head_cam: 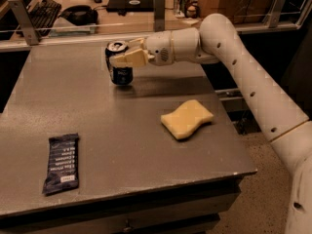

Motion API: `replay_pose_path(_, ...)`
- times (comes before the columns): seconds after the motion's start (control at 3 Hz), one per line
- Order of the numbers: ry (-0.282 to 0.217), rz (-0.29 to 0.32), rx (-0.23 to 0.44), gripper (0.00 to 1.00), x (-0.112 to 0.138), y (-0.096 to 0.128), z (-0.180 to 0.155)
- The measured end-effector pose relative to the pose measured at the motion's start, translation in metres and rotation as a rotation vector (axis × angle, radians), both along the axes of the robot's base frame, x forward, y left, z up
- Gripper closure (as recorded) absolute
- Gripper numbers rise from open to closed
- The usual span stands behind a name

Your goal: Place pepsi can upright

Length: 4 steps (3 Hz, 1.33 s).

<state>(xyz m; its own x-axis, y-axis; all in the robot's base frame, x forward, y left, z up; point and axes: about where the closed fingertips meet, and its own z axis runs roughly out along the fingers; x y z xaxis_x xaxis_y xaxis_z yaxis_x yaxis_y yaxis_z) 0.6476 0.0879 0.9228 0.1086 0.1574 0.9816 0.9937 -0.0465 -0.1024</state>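
Seemingly the placing step is at its end in the single camera view: the small dark blue cylindrical pepsi can (122, 75) stands upright with its silver top facing up, near the far edge of the grey flat-topped table (126, 140), its base at or just above the surface; I cannot tell whether it touches. The white arm's tan two-finger gripper (119, 58) reaches in from the right and is opening around the upper half of the can, one finger across its near side, the other hidden behind it. The next move calls for parting the fingers fully without tipping the can, then backing away. A yellow wavy sponge (187, 119) and a flat dark blue snack wrapper (61, 163) lie well apart from it.
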Motion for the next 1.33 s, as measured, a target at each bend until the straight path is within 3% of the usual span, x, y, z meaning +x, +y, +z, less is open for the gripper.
replay_pose_path(0.33,0.019,-0.008,0.016,0.04,0.002,-0.004,-0.002)
replay_pose_path(1.0,0.026,-0.051,0.014,0.0,0.002,-0.013,0.001)
replay_pose_path(1.33,-0.05,-0.096,0.033,0.0,-0.024,-0.022,0.036)
